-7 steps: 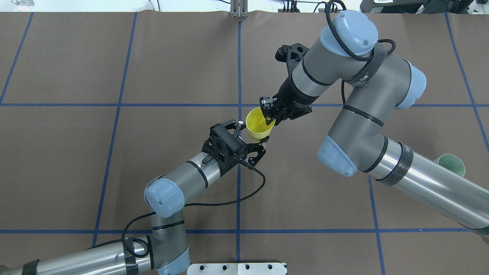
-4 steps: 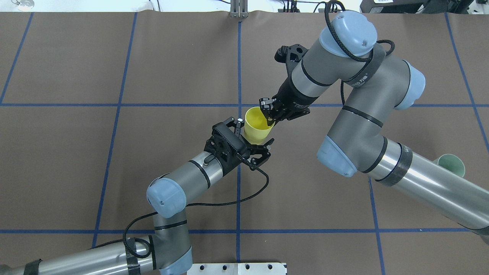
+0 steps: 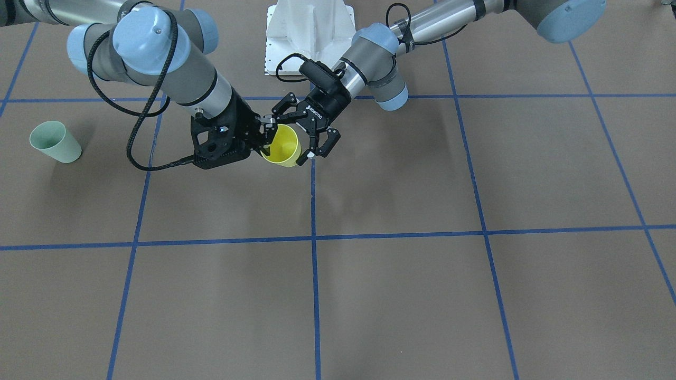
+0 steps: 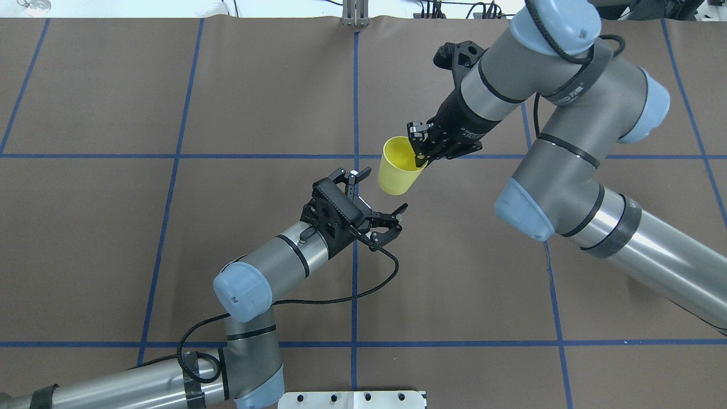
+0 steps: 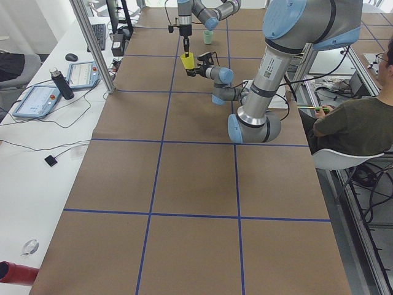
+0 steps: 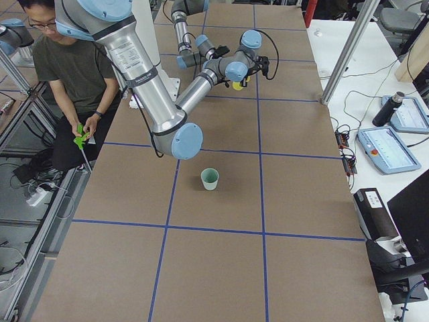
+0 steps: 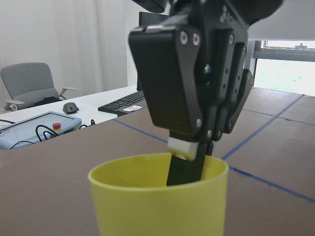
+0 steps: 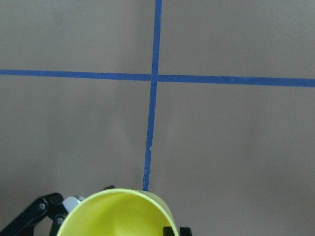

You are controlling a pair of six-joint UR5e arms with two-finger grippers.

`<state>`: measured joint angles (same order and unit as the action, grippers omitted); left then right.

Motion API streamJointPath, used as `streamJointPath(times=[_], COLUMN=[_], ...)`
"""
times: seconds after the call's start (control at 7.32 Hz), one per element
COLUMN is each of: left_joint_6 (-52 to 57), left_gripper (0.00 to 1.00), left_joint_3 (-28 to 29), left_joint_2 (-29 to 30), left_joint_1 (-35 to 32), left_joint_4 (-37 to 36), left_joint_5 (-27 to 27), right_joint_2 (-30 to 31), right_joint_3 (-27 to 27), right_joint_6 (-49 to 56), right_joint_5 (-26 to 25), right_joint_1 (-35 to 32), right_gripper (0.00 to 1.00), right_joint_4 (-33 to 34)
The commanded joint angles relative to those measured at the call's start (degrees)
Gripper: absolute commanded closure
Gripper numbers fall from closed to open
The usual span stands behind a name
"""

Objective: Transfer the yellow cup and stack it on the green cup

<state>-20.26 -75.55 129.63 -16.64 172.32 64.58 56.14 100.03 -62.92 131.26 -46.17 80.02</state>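
The yellow cup (image 4: pixel 396 168) hangs upright above the table's middle, and my right gripper (image 4: pixel 420 158) is shut on its rim, one finger inside and one outside. My left gripper (image 4: pixel 378 191) is open just below the cup in the overhead view, apart from it. In the left wrist view the yellow cup (image 7: pixel 157 196) fills the foreground with the right gripper's fingers (image 7: pixel 184 162) clamped on its far rim. The green cup (image 3: pixel 54 141) stands alone on the table on my right side, also seen as the green cup (image 6: pixel 210 178). My right arm hides it in the overhead view.
A person (image 6: pixel 67 67) sits beside the robot base. The white base plate (image 3: pixel 311 31) lies at the table's robot side. A side bench holds teach pendants (image 5: pixel 37 98) and a bottle (image 5: pixel 57 83), behind a metal post (image 5: pixel 92 43). Blue tape lines grid the brown table (image 4: pixel 170 255).
My right gripper carried the yellow cup out from between the left gripper's open fingers, a little up and to the right. The left gripper opened wider and barely shifted.
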Motion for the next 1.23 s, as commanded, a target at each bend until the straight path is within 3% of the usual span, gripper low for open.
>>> streamJointPath(times=[0.0,0.41,0.55,0.82,1.09], left_joint_6=[0.75,-1.00,-7.45,-30.61,-34.22], left_gripper=[0.00,0.01,0.01,0.01,0.00], left_joint_3=[-0.82,-0.56,0.14,5.13,5.33], left_joint_2=[-0.17,-2.26,-4.28,-5.00,-5.26], left_joint_1=[-0.06,-2.60,-5.31,-10.15,-21.63], left_joint_4=[0.12,-0.14,-1.27,-5.57,-15.30], left_joint_5=[0.02,-0.94,-1.56,0.70,17.08], right_joint_2=[5.35,16.85,22.30,34.16,41.13], right_joint_3=[3.92,9.81,12.53,18.25,19.33], right_joint_6=[0.51,1.39,4.79,12.26,21.75], right_joint_5=[1.28,1.02,0.76,-0.99,-6.60], right_joint_1=[-4.70,-12.78,-15.15,-19.03,-20.18], right_gripper=[1.00,1.00,1.00,1.00,1.00], right_joint_4=[0.14,0.23,0.23,0.05,-0.30])
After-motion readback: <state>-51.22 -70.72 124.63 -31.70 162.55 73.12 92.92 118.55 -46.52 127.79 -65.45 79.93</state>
